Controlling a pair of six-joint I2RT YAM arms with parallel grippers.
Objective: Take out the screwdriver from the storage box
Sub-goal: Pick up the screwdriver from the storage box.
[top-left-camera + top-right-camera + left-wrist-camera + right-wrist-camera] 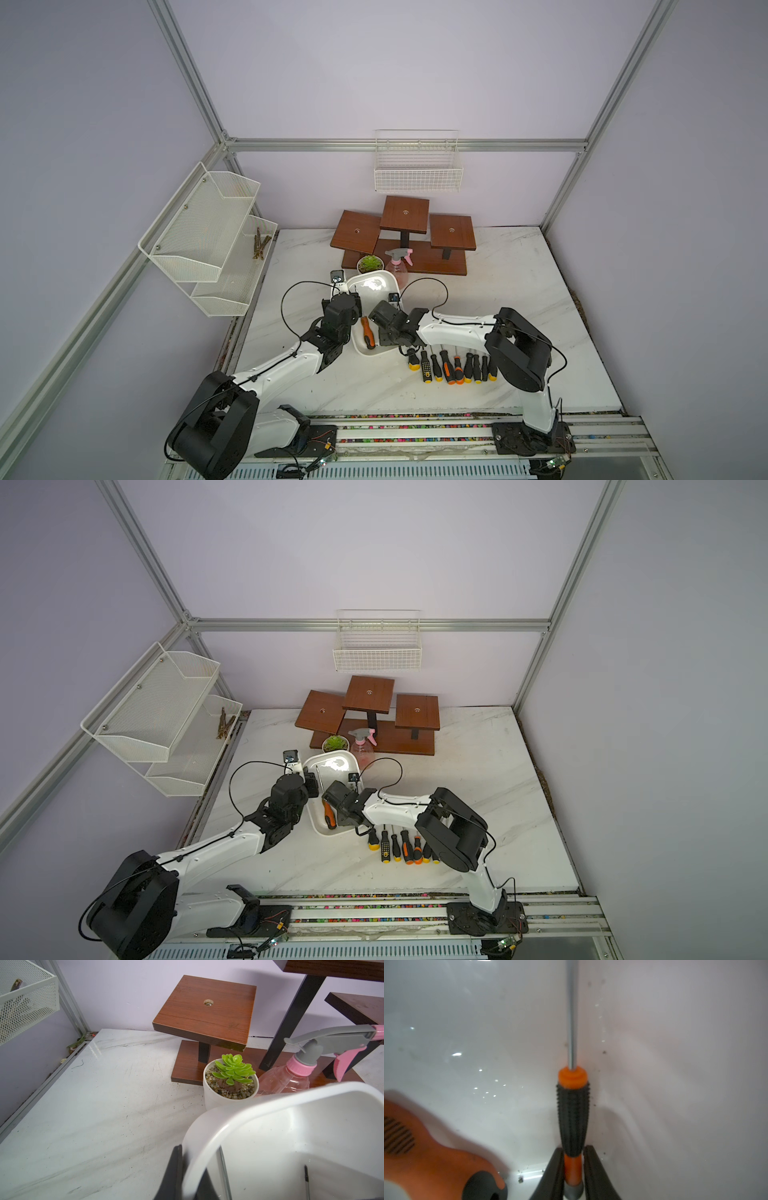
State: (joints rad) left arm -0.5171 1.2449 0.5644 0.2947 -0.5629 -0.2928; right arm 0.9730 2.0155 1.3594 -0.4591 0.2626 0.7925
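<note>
Box point(270, 1105) rim clamped by left gripper point(190, 1169), screwdriver point(572, 1118) about to be pinched near its tail by right gripper point(573, 1167), so it may be levered loose once lifted.

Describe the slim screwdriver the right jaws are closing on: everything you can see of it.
The slim screwdriver has a bright metal shaft, an orange collar, a black ribbed grip that looks rubbery, an orange waist and a grey butt. It sits in the box along the crease between floor and wall, its tip out of frame. The right gripper has its jaws closing on the orange waist. A bigger screwdriver lies beside it, apart.
</note>
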